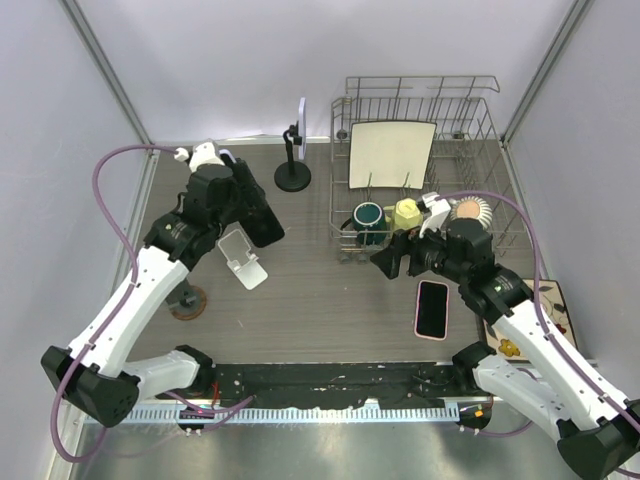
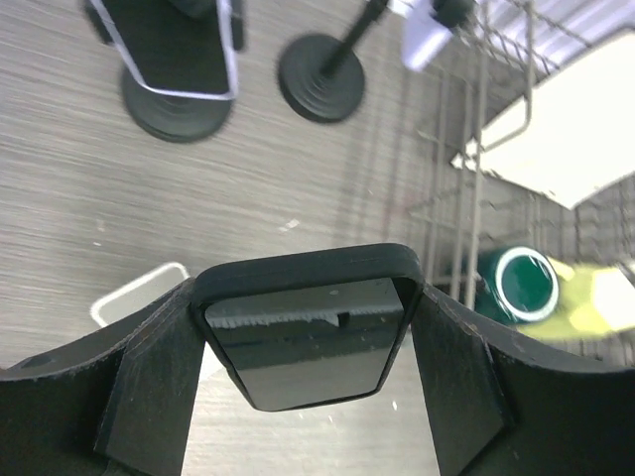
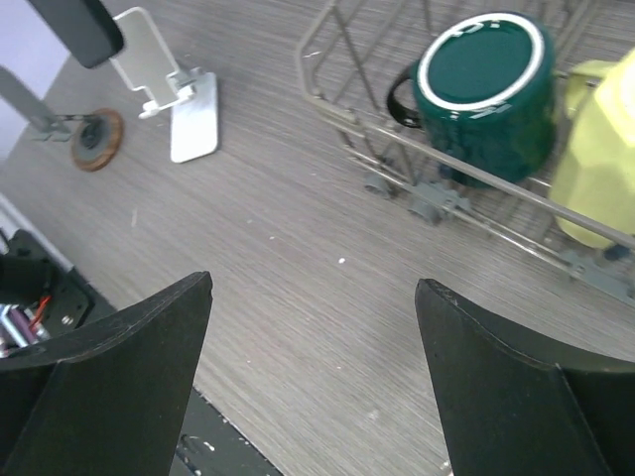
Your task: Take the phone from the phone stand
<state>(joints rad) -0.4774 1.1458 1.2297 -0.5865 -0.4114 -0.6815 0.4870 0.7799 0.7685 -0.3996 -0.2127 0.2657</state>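
Now the left gripper (image 1: 245,205) grasps the phone (image 2: 303,352) at centre-left, apart from the phone stand (image 1: 243,258) (right gripper (image 3: 313,293) released).

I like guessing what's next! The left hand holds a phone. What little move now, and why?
Probably carry the phone towards the right gripper and hand it over: the left gripper is shut on it, already clear of the white stand.

A wire dish rack (image 1: 470,118) holds 1 green mug (image 1: 368,216), 1 yellow cup (image 1: 406,213) and a white board (image 1: 391,152).
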